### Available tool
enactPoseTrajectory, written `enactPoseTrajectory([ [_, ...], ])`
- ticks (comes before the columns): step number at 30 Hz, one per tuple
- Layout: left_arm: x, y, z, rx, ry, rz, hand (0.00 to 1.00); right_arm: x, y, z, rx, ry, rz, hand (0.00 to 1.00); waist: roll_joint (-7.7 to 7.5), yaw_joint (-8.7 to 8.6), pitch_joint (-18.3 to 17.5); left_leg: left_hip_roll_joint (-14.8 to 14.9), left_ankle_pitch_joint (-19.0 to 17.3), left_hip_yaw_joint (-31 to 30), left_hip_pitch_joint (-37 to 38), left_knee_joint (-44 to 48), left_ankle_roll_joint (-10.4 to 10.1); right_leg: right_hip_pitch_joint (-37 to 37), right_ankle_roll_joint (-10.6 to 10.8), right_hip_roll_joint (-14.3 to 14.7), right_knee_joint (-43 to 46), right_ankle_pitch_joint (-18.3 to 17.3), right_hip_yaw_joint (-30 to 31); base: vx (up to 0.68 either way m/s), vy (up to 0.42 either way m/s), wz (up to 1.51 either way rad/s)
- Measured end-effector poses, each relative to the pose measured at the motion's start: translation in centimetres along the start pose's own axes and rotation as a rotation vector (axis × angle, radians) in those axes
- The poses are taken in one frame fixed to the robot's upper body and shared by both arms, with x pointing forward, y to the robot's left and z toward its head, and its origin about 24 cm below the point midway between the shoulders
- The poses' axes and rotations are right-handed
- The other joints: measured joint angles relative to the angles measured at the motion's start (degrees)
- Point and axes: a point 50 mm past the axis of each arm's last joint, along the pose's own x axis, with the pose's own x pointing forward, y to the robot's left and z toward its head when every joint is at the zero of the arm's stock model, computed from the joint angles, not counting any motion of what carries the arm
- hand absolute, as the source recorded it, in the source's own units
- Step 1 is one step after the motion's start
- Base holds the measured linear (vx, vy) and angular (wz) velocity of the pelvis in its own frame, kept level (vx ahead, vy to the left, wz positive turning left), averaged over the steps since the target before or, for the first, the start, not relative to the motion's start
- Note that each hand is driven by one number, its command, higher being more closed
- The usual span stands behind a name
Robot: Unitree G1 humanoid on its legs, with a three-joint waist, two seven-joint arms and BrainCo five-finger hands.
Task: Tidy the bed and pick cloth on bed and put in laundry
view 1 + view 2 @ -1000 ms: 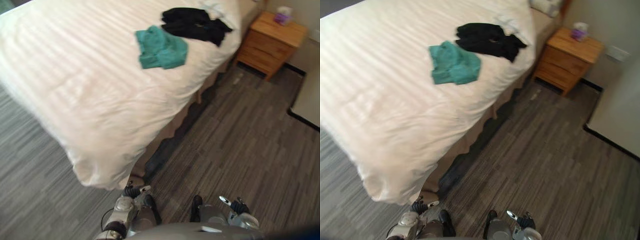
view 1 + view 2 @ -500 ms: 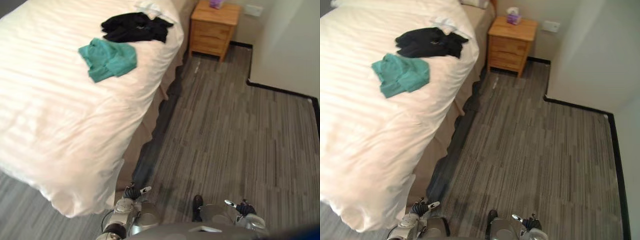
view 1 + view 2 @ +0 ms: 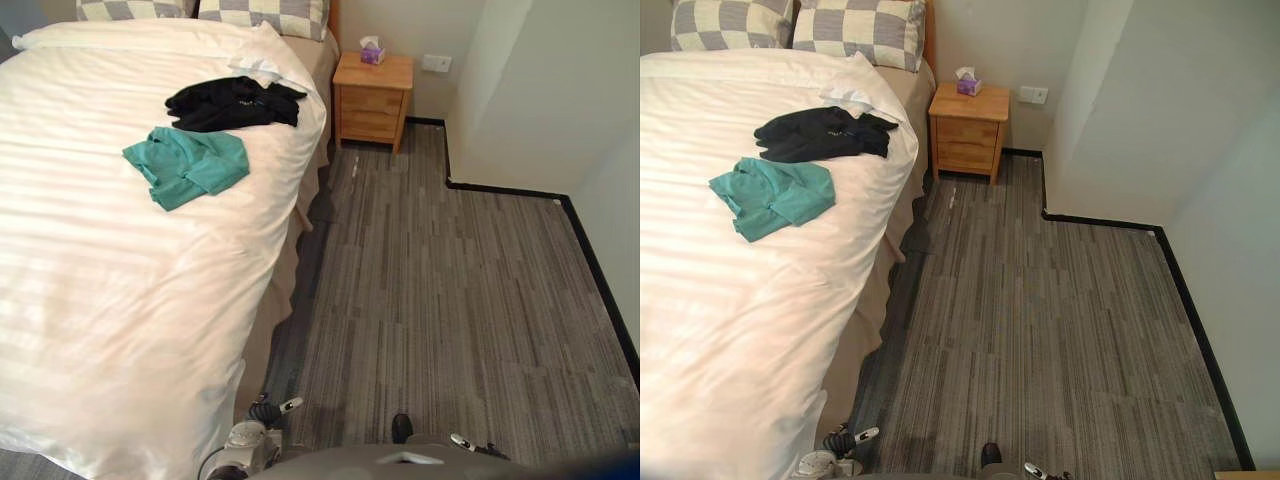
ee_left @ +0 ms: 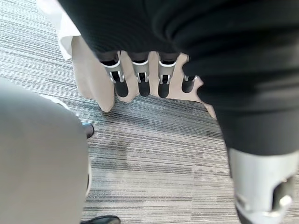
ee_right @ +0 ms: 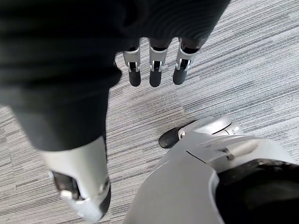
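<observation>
Left robot hand [image 4: 139,70] hangs low at the robot's side w/ fingers straight & relaxed, holding nothing, just beside the foot corner of the bed [image 3: 100,300]. Right robot hand [image 5: 154,65] hangs the same way, fingers loose & empty, over the grey floor [image 3: 450,300], farther from the mattress.

From there the work lies fwd & to the left. The green cloth [image 3: 188,165] is the closer piece, crumpled on the white cover, well apart from both hands. The black cloth [image 3: 235,102] sits just beyond it toward the checked pillows [image 3: 855,30], nr the bed's right edge. Both pieces stretch crosswise, long axis running roughly side to side across the bed, the green one a bit slanted.

A wooden nightstand [image 3: 372,95] w/ a tissue box [image 3: 372,50] stands at the head end, beside the bed.

Judgement: the left robot hand is the nearer one, esp. for the green cloth. Neither can reach from here; the robot likely has to walk up along the bed's right side first. Once alongside, the black cloth nr the edge may suit either hand.
</observation>
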Motion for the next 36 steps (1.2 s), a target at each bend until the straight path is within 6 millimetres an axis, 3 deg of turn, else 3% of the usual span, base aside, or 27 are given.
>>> enactPoseTrajectory([
  [9,0.0,0.4,-0.1,-0.048,-0.001,0.051,0.0,0.0,0.1,0.8,-0.001,-0.034,-0.017,0.0,0.48,-0.96,1.1,1.17,1.38,2.23,-0.1,-3.18,-0.65,-2.07,-0.14,0.77,-0.33,-0.09,0.05,0.01,-0.018,-0.05],
  [11,-0.1,0.3,0.2,-0.116,-0.021,0.075,0.0,0.0,0.1,1.1,-0.008,-0.05,-0.021,0.0,1.4,-0.92,2.12,3.26,-0.08,4.07,-0.43,-1.36,-2.54,-2.5,-1.71,2.2,-0.02,-1.9,-0.19,0.05,-0.072,-0.36],
  [12,-0.2,0.6,0.0,-0.145,-0.032,0.095,0.0,0.0,0.1,1.3,-0.022,-0.06,-0.024,0.0,1.71,-0.51,2.31,4.76,-1.43,4.99,-1.27,1.24,-3.34,-2.52,-2.08,2.7,-0.02,-2.23,-1.25,0.08,-0.061,-0.49],
  [13,-0.3,0.9,-0.2,-0.155,-0.032,0.115,0.0,0.0,0.5,1.4,-0.034,-0.067,-0.019,0.0,1.02,-0.01,2.37,4.97,-1.6,4.88,-2.77,5.53,-3.21,-2.8,-2.24,2.69,-0.12,-2.43,-1.28,0.11,-0.054,-0.35],
  [15,-0.3,0.9,1.6,-0.181,-0.104,0.117,0.0,0.0,1.3,2.0,-0.053,-0.095,0.001,0.0,-0.62,0.67,3.22,5.33,1.45,-1.13,-13.08,24.27,-2.86,-2.95,-3.48,1.56,0.86,-2.96,-1.28,0.2,-0.126,-0.02],
  [16,-0.3,0.9,2.0,-0.182,-0.127,0.114,0.0,0.0,1.4,2.3,-0.063,-0.106,0.006,0.0,-0.29,1.1,4.29,4.77,-0.15,-3.66,-15.87,28.5,-3.59,-2.55,-4.1,0.81,1.6,-3.87,-0.7,0.25,-0.071,-0.06],
  [17,-0.3,0.4,2.2,-0.185,-0.139,0.101,0.0,0.1,1.3,3.4,-0.068,-0.134,-0.002,0.0,0.23,1.41,5.3,2.58,-3.58,-5.1,-17.56,28.85,-2.81,-1.99,-4.29,-0.05,2.0,-4.77,0.6,0.16,0.055,-0.27],
  [19,-0.4,-0.2,2.7,-0.213,-0.163,0.087,0.0,0.0,1.6,4.8,-0.059,-0.186,0.001,0.0,1.49,2.25,6.0,0.46,-5.65,-3.87,-20.55,27.55,-0.53,-1.11,-4.1,-1.27,1.98,-5.82,1.78,0.21,0.096,-0.32],
  [22,-0.6,-0.4,3.1,-0.22,-0.188,0.082,0.0,-0.3,3.5,6.9,-0.047,-0.264,0.048,0.0,1.89,2.82,6.26,-1.86,-3.37,-2.23,-24.64,19.46,1.37,0.86,-2.31,-3.01,2.57,-8.98,2.41,0.26,0.163,-0.23],
  [24,-0.7,-0.5,3.5,-0.221,-0.204,0.079,0.0,-0.5,4.0,7.2,-0.039,-0.288,0.061,0.0,1.93,4.35,6.15,-2.7,4.08,-0.14,-24.06,12.79,3.77,1.58,-0.63,-4.63,3.68,-11.73,3.49,0.4,0.222,-0.34],
  [26,-0.7,-0.6,3.7,-0.206,-0.214,0.075,0.0,-0.6,4.9,6.9,-0.057,-0.286,0.086,0.0,1.38,5.1,5.84,-4.05,1.56,2.16,-23.31,13.45,5.71,0.22,-0.06,-5.64,9.04,-12.73,0.79,0.5,0.165,-0.21],
  [28,-0.8,-0.4,4.2,-0.211,-0.233,0.078,0.0,-0.7,5.3,6.3,-0.052,-0.267,0.095,0.0,0.92,5.96,5.83,-4.15,0.44,4.38,-22.76,16.2,6.64,0.61,0.5,-6.76,10.09,-10.79,0.27,0.5,0.156,-0.19],
  [29,-0.8,-0.1,4.2,-0.214,-0.234,0.088,0.0,-0.7,5.5,6.1,-0.022,-0.257,0.096,0.0,0.27,6.13,6.22,-4.3,0.46,5.34,-22.83,20.05,6.79,1.8,2.09,-7.79,11.32,-9.36,0.78,0.41,0.148,-0.08],
  [30,-0.8,0.0,4.2,-0.213,-0.235,0.09,0.0,-0.7,5.5,6.0,-0.006,-0.253,0.09,0.0,-0.15,6.11,6.46,-5.09,-0.31,5.82,-22.71,22.0,7.12,1.95,2.19,-8.43,13.9,-9.37,0.95,0.28,0.142,-0.14],
  [31,-0.8,-0.5,3.6,-0.186,-0.216,0.076,0.0,-0.5,4.5,5.7,-0.016,-0.244,0.064,0.0,0.49,5.52,5.36,-6.61,-0.65,3.88,-18.95,14.51,7.42,-0.17,3.92,-8.08,22.48,-10.48,1.16,0.21,0.166,-0.15],
  [32,-0.9,-0.7,2.7,-0.159,-0.189,0.066,0.0,-0.5,4.3,5.7,-0.02,-0.247,0.058,0.0,1.19,5.08,4.67,-7.35,-3.94,3.57,-15.52,11.17,9.11,-3.78,5.0,-8.64,33.27,-11.12,2.22,0.23,0.165,0.12],
  [33,-0.8,-0.2,2.5,-0.112,-0.183,0.069,0.0,-0.5,4.2,5.8,-0.017,-0.246,0.054,0.0,-0.6,3.64,4.59,-10.14,-4.42,2.84,-11.51,8.42,9.4,-9.41,6.91,-10.7,46.77,-7.4,3.61,0.36,0.13,0.36],
  [34,-0.7,0.0,2.4,-0.097,-0.169,0.069,0.0,-0.5,4.1,5.5,-0.015,-0.236,0.052,0.0,-1.36,2.89,4.54,-11.16,-4.75,2.09,-9.47,7.25,9.44,-12.16,7.58,-11.5,54.06,-6.34,3.97,0.46,0.057,0.62],
  [36,-0.5,0.1,2.1,-0.041,-0.144,0.07,0.0,-0.6,4.4,6.0,0.004,-0.255,0.062,0.0,-1.68,1.41,4.88,-11.5,-5.73,-0.83,-4.06,5.95,9.74,-19.21,4.64,-11.29,66.92,-10.7,1.23,0.49,0.004,0.65],
])
